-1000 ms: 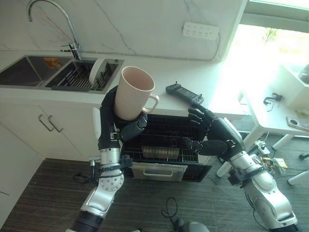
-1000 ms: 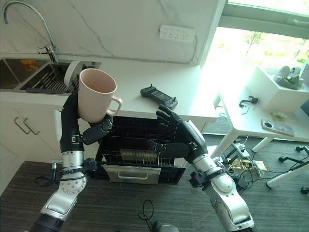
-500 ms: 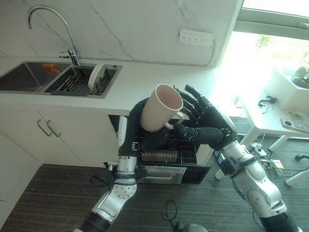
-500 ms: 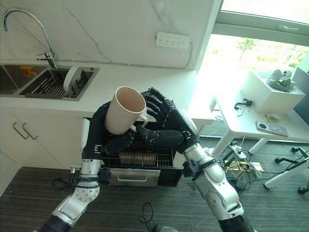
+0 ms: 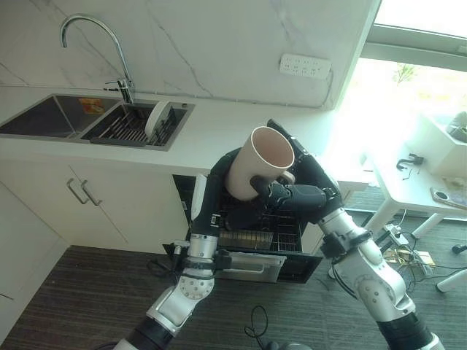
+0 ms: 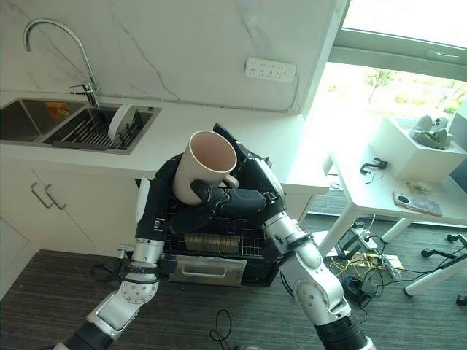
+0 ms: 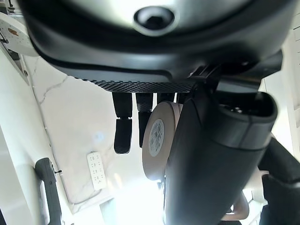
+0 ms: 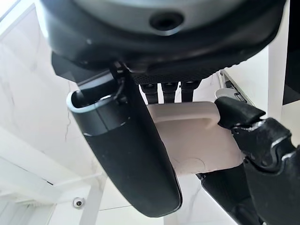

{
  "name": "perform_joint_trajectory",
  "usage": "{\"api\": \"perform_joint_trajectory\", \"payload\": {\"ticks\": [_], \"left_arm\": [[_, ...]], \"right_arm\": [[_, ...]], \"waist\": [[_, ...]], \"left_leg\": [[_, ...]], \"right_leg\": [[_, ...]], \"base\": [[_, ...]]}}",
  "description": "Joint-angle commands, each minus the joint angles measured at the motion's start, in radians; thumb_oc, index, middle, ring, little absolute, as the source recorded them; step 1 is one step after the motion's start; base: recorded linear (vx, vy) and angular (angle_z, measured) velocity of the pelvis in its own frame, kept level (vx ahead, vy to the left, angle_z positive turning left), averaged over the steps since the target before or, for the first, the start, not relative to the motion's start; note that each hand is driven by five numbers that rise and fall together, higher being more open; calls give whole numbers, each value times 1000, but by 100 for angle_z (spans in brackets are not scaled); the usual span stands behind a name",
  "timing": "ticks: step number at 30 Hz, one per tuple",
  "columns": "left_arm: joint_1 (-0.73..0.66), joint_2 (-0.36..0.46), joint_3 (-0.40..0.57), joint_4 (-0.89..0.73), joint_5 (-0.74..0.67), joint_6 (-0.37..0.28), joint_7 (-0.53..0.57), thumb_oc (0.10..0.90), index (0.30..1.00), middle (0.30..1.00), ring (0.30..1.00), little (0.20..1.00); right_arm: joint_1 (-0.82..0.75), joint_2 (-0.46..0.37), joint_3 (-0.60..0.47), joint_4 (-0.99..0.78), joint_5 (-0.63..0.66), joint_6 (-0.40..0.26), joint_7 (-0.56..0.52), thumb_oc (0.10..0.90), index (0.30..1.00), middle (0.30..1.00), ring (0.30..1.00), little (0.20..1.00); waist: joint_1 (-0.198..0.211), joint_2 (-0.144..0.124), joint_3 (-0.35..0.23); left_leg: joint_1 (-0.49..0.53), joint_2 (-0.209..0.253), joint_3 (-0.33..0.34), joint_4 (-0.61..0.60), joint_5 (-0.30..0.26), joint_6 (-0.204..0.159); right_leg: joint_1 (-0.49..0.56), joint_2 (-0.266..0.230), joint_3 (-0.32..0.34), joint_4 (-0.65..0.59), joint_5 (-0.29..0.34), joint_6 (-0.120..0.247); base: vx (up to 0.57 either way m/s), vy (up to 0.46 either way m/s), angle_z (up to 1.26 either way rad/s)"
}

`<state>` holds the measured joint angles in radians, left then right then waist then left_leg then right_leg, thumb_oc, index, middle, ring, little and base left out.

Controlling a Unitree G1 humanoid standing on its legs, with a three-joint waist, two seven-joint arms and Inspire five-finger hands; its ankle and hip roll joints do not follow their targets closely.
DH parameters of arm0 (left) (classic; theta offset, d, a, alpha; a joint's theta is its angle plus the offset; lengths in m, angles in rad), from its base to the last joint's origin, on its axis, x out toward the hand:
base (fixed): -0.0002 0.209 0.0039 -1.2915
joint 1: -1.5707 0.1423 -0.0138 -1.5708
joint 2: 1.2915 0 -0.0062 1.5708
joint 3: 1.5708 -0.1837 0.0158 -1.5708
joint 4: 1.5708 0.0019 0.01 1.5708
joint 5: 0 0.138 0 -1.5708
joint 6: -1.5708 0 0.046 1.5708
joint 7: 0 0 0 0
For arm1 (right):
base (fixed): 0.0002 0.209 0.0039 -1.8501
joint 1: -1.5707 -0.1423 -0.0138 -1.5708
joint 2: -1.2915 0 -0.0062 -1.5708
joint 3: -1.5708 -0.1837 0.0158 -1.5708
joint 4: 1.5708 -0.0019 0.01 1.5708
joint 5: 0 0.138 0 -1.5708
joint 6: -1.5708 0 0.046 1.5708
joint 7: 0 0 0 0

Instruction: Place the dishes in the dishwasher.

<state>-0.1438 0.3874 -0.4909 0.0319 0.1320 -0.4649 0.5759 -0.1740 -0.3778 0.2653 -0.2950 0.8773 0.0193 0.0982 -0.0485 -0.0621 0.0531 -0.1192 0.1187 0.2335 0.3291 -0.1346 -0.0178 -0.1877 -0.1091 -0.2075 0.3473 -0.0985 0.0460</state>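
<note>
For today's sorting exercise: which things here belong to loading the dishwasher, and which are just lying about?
Part of the job:
- mug, gripped by the left hand
- open dishwasher rack
- plate standing in the sink rack

Just lying about:
- faucet
- wall socket strip
- side table

Left hand fingers curled round mug [image 8: 197, 136]; right hand still open around mug.
</note>
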Motion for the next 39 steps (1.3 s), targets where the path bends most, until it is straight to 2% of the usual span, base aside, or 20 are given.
{"api": "perform_joint_trajectory", "payload": {"ticks": [1,12,13,14,18,22,29,30,31,32,39], "left_arm": [[-128,-20,-52,-52,26,-115,-10,400,300,300,300,300],[-136,-25,-91,-64,14,-103,-63,400,300,300,300,300],[-137,-26,-96,-64,11,-100,-67,400,300,300,300,300],[-137,-26,-99,-61,9,-100,-69,400,300,300,300,300],[-139,-26,-104,-59,6,-98,-74,400,300,300,300,300],[-135,-24,-100,-61,-6,-99,-91,400,300,300,300,300],[-129,-26,-102,-56,-42,-78,-111,400,300,300,300,300],[-126,-28,-100,-55,-51,-72,-113,508,462,462,462,462],[-116,-30,-95,-51,-63,-62,-122,800,900,900,900,900],[-74,-20,-61,-26,-84,-32,-97,800,900,900,900,900],[64,2,107,111,-112,-40,-3,800,900,900,900,900]], "right_arm": [[-112,44,-44,-31,44,-84,-2,800,900,900,900,900],[-139,58,-14,-58,-9,-110,-49,800,900,900,900,900],[-143,60,-15,-62,-15,-120,-56,482,422,422,422,422],[-145,62,-14,-63,-21,-134,-63,400,300,300,300,300],[-151,66,-13,-71,-37,-144,-81,400,300,300,300,300],[-153,63,-22,-75,-88,-197,-109,400,300,300,300,300],[-155,68,-30,-72,-158,-240,-181,400,300,300,300,300],[-153,68,-33,-75,-161,-241,-187,400,300,300,300,300],[-147,69,-38,-78,-166,-246,-191,400,300,300,300,300],[-128,62,-53,-82,-174,-259,-194,400,300,300,300,300],[-70,35,-123,-81,-168,-292,-179,400,300,300,300,300]], "waist": [[6,5,-47],[5,8,-47],[4,10,-48],[4,11,-50],[3,14,-49],[3,18,-48],[3,23,-46],[2,24,-46],[3,25,-46],[7,27,-45],[28,29,-40]], "left_leg": [[39,63,-48,-29,-52,-40],[37,64,-45,-29,-51,-39],[38,64,-44,-29,-52,-39],[38,64,-43,-29,-52,-39],[38,64,-42,-29,-51,-38],[37,65,-41,-29,-50,-38],[36,66,-39,-29,-48,-38],[36,66,-38,-29,-48,-37],[35,66,-38,-29,-48,-37],[34,66,-39,-29,-47,-37],[32,66,-47,-29,-40,-41]], "right_leg": [[102,-86,23,-47,-28,81],[95,-88,22,-47,-24,82],[94,-88,22,-47,-24,82],[94,-88,22,-47,-24,82],[93,-87,21,-47,-23,81],[92,-85,20,-47,-23,79],[92,-83,20,-47,-23,77],[91,-83,19,-47,-23,76],[90,-83,19,-47,-23,76],[91,-82,17,-47,-25,75],[94,-82,9,-47,-27,66]], "base": [[-34,3,0],[-36,-2,0],[-49,-11,0],[-31,-7,-1],[0,0,0],[-27,-7,-1],[0,0,0],[0,0,0],[0,0,0],[0,0,0],[0,0,0]]}}
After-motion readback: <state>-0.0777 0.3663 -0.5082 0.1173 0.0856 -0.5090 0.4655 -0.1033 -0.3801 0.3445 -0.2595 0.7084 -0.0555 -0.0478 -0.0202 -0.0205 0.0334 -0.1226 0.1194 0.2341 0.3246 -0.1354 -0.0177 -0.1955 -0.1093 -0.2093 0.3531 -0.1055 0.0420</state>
